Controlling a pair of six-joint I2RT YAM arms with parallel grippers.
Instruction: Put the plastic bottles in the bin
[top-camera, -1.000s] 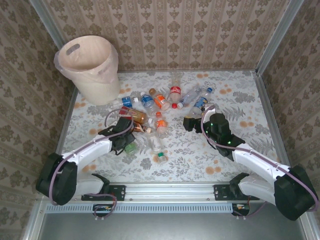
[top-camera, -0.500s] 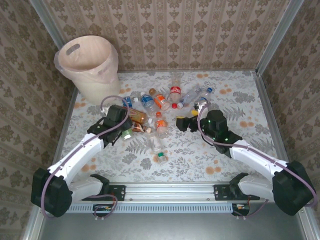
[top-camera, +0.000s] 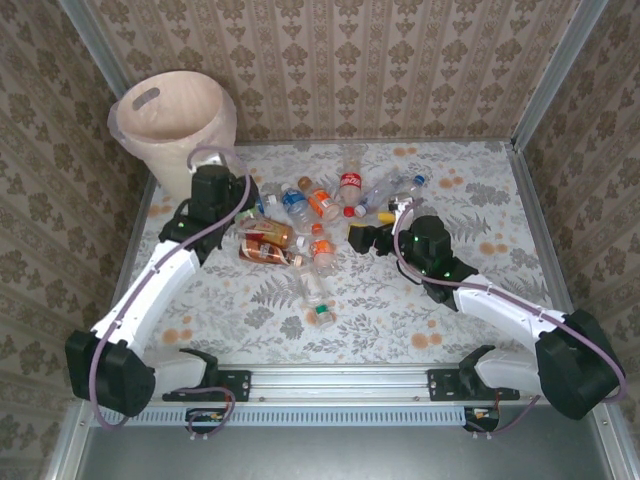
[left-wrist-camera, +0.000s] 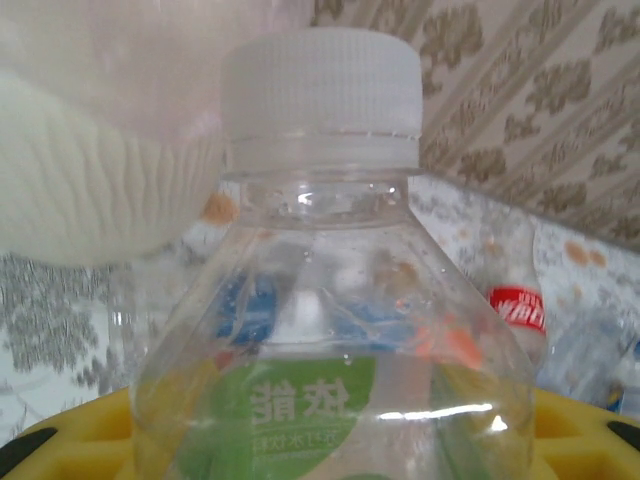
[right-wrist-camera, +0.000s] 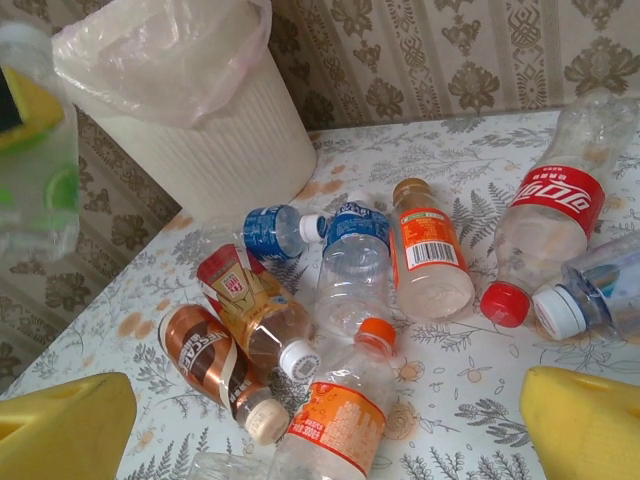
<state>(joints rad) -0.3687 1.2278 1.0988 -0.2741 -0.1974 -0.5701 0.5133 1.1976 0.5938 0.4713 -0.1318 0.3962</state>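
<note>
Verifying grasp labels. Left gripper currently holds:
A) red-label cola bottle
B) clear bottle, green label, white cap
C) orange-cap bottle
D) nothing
B: in the left wrist view, a clear green-label bottle with a white cap sits between the yellow fingers of the left gripper.

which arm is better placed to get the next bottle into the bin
Left. The left end effector is shut on a clear plastic bottle with a green label and white cap, right beside the round cream plastic bin. The right end effector is open and empty, farther off.
</note>
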